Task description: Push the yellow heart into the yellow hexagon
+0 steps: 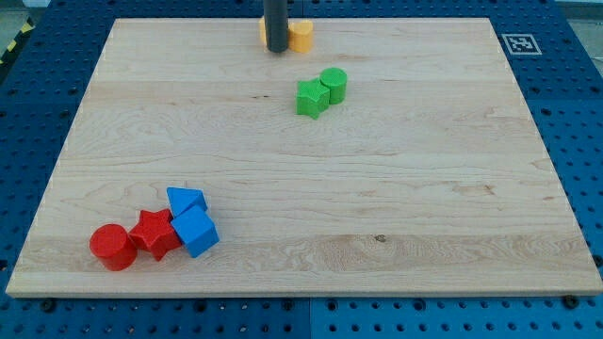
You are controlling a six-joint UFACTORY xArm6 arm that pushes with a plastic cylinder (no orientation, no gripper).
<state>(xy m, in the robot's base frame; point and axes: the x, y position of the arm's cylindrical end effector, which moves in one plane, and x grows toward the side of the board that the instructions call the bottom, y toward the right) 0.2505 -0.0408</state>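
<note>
Pale wooden board (377, 188), my tip (276, 49) fronting yellow blocks (301, 36)

A single camera looks down at a slant from beyond the view's bottom edge, facing across the pale wooden worktop (311, 188). It stands far enough back to frame nearly the whole board.
</note>
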